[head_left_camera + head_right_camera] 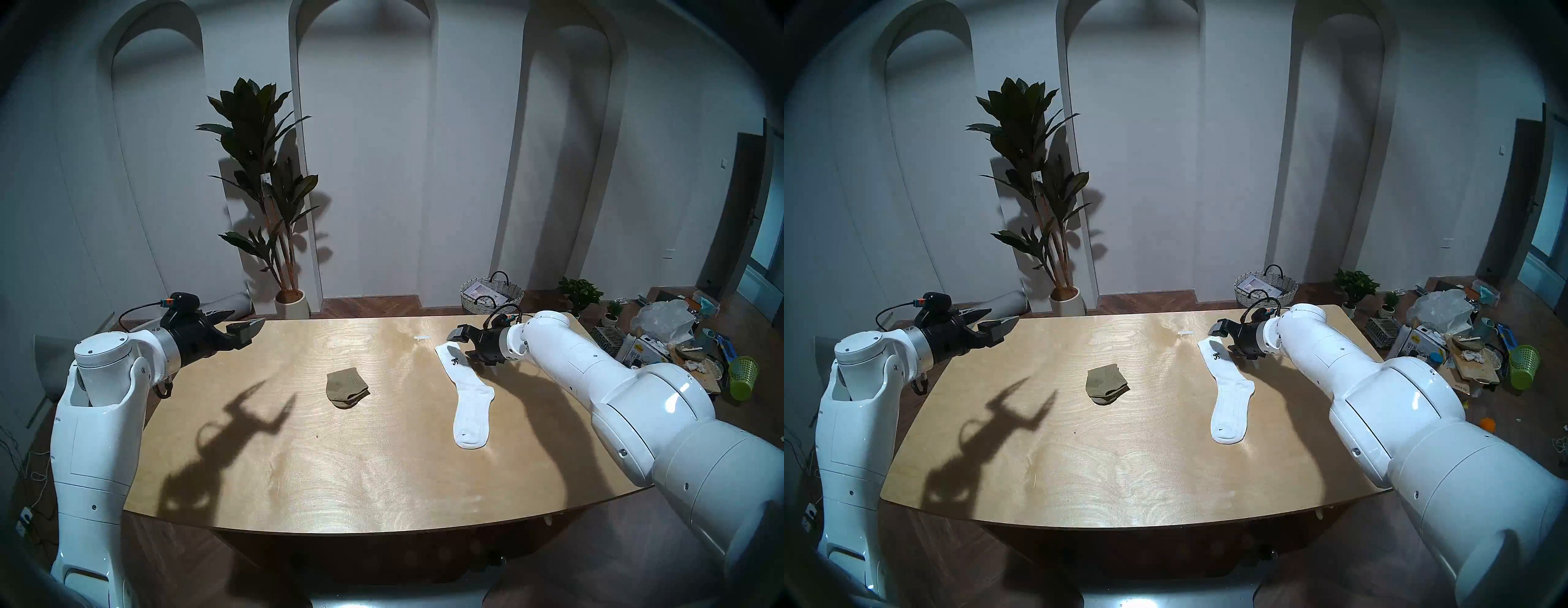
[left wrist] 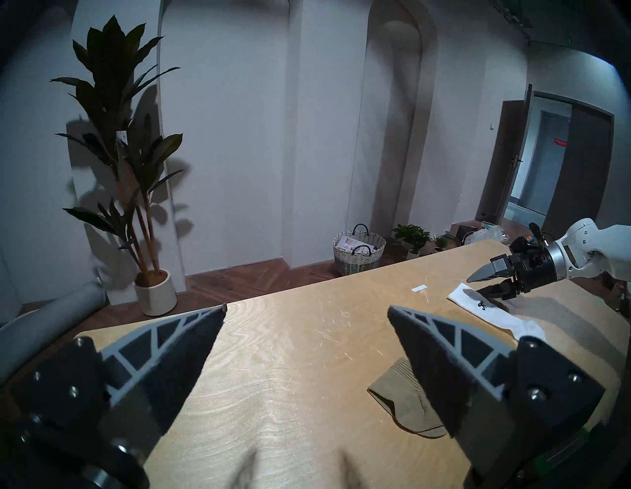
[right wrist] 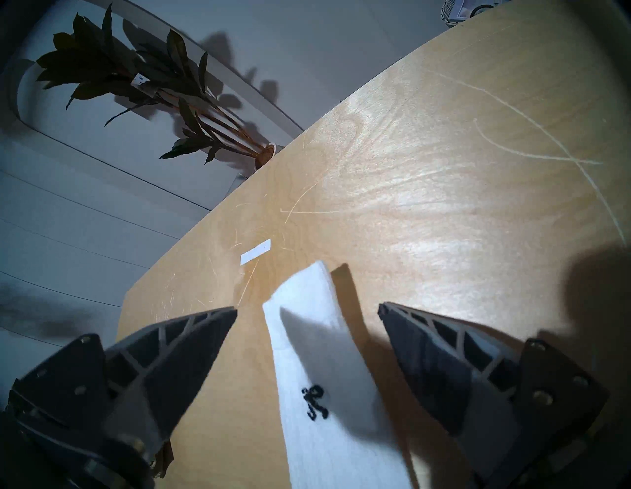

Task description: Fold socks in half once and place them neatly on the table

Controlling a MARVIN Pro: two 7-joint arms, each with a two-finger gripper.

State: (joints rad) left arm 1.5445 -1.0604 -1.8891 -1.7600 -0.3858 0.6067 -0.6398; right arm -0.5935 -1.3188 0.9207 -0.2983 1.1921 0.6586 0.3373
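The olive-brown sock (image 1: 345, 388) lies doubled over near the middle of the wooden table (image 1: 339, 467). It also shows in the left wrist view (image 2: 399, 392). The white sock (image 1: 466, 395) lies flat at full length on the right, with its cuff and black emblem at the far end. My right gripper (image 1: 462, 344) is open just above the cuff, one finger on each side of it in the right wrist view (image 3: 307, 307), holding nothing. My left gripper (image 1: 250, 322) is open and empty above the far left corner.
A small white paper strip (image 1: 421, 338) lies just beyond the white sock's cuff. Behind the table stand a tall potted plant (image 1: 271, 191) and a woven basket (image 1: 491, 293). Cluttered items and a green basket (image 1: 742, 375) sit on the floor at the right.
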